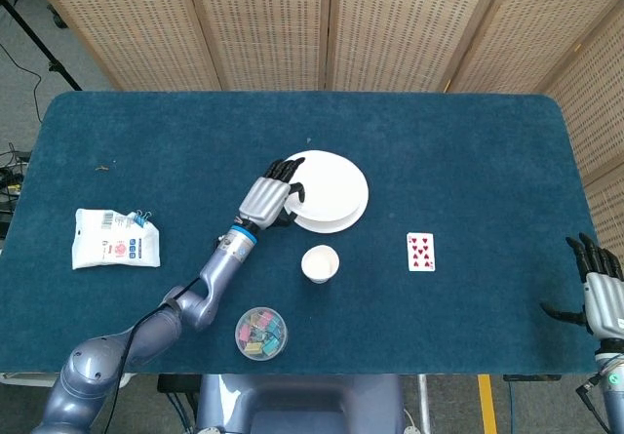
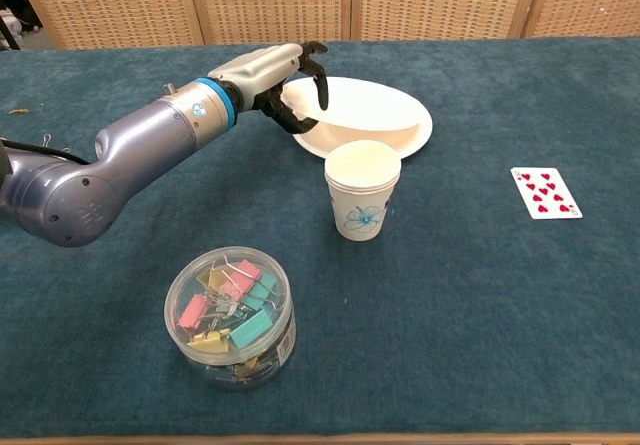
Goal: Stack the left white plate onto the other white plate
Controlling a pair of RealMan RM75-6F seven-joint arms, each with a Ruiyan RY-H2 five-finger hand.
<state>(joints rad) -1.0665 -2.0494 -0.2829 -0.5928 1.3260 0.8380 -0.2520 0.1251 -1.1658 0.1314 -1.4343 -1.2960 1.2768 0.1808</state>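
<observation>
Two white plates lie together mid-table. The upper plate (image 1: 331, 185) (image 2: 352, 103) rests in the lower plate (image 1: 327, 224) (image 2: 405, 145), with its left edge still a little raised. My left hand (image 1: 268, 198) (image 2: 283, 87) grips that left rim, fingers curled over the top and thumb beneath. My right hand (image 1: 602, 290) stays at the table's right front corner, far from the plates, fingers apart and holding nothing; the chest view does not show it.
A paper cup (image 1: 320, 263) (image 2: 362, 190) stands just in front of the plates. A clear tub of coloured clips (image 1: 260, 332) (image 2: 230, 315) sits nearer the front edge. A playing card (image 1: 420, 252) (image 2: 545, 193) lies to the right, a white packet (image 1: 115, 239) far left.
</observation>
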